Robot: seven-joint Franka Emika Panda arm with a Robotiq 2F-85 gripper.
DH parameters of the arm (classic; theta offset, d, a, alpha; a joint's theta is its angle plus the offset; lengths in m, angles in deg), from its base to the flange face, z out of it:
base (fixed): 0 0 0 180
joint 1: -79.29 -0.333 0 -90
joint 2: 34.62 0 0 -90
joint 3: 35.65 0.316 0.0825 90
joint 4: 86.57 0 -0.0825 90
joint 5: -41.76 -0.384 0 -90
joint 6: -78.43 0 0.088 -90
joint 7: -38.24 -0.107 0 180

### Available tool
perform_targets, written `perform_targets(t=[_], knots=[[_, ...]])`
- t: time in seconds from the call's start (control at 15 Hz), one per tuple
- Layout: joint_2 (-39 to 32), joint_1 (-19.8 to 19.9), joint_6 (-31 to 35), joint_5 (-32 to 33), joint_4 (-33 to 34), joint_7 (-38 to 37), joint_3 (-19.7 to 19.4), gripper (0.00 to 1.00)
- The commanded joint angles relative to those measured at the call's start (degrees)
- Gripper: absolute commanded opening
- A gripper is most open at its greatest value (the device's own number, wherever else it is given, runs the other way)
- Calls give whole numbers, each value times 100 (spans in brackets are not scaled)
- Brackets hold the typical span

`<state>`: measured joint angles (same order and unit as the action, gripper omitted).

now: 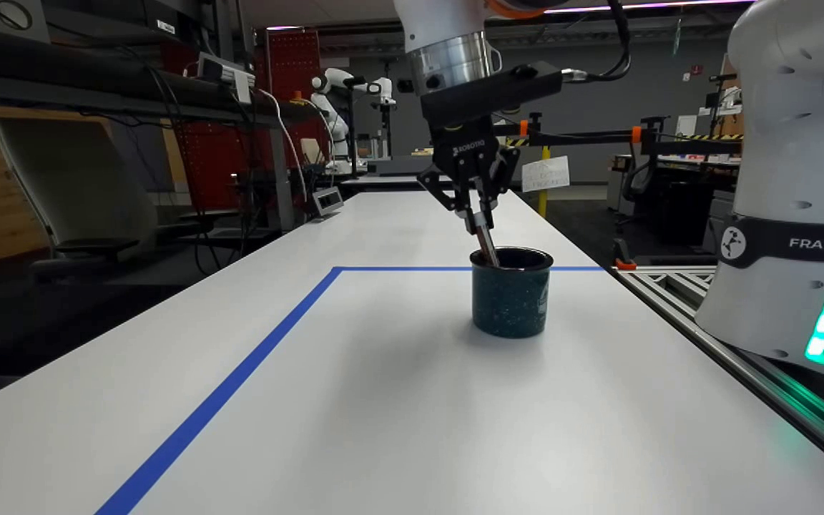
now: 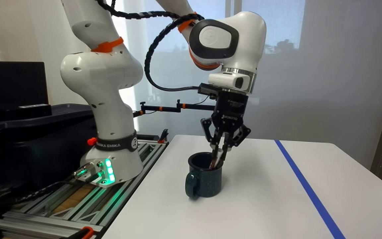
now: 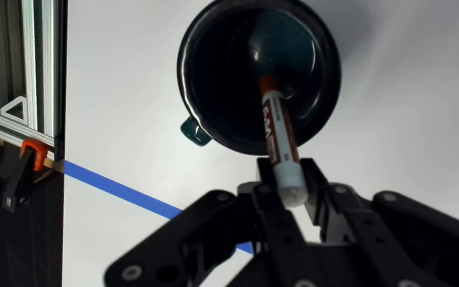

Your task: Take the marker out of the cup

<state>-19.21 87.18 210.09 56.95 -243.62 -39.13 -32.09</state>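
Observation:
The dark teal cup (image 1: 510, 300) stands upright on the white table in both exterior views (image 2: 205, 182). The wrist view looks down into the cup (image 3: 221, 131). The marker (image 3: 280, 127) has a pale body with dark red print and an orange-red end, which points down inside the cup. It leans out over the rim, and its pale butt end lies between my fingers. My gripper (image 3: 287, 171) is shut on the marker just above the rim. The marker's upper part also shows in both exterior views (image 1: 487, 247) (image 2: 214, 163). The cup wall hides its lower end there.
The cup's handle (image 2: 192, 184) sticks out low on one side. Blue tape (image 1: 240, 379) marks lines on the white table (image 1: 383, 429). The robot base (image 1: 787, 286) stands on a metal frame at the table's edge, with an orange clamp (image 3: 34, 153) beside it.

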Motion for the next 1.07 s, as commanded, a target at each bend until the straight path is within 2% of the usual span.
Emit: perform_targets(t=[0.0, 0.33, 0.6, 0.8, 1.0], knots=[[653, -19, -209, -391, -83, 459, -244, 5], [1171, 139, -596, -1501, -82, 1568, -916, 5], [1251, 421, -1131, -2281, 95, 2394, -1417, 5], [1210, 650, -1437, -2662, 242, 2735, -1577, 5], [1191, 893, -1033, -2718, 207, 2601, -1480, 5]])
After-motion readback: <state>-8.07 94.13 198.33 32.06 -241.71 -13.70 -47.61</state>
